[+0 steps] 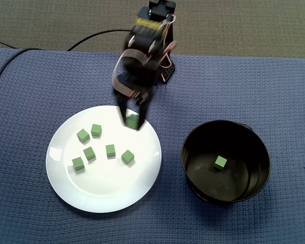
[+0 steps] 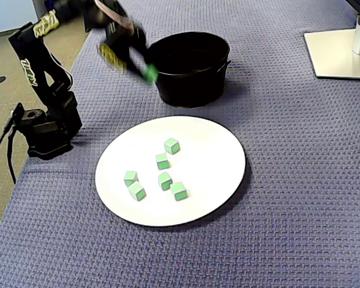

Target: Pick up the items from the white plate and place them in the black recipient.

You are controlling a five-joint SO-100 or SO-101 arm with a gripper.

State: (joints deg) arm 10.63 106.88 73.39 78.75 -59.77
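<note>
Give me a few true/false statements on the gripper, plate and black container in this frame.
1. The gripper is shut on a green cube. True.
2. The black container is empty. False: one lone cube lies inside it.
3. Six loose cubes lie on the white plate. True.
4. The plate sits on bare wood. False: it rests on a blue woven cloth.
</note>
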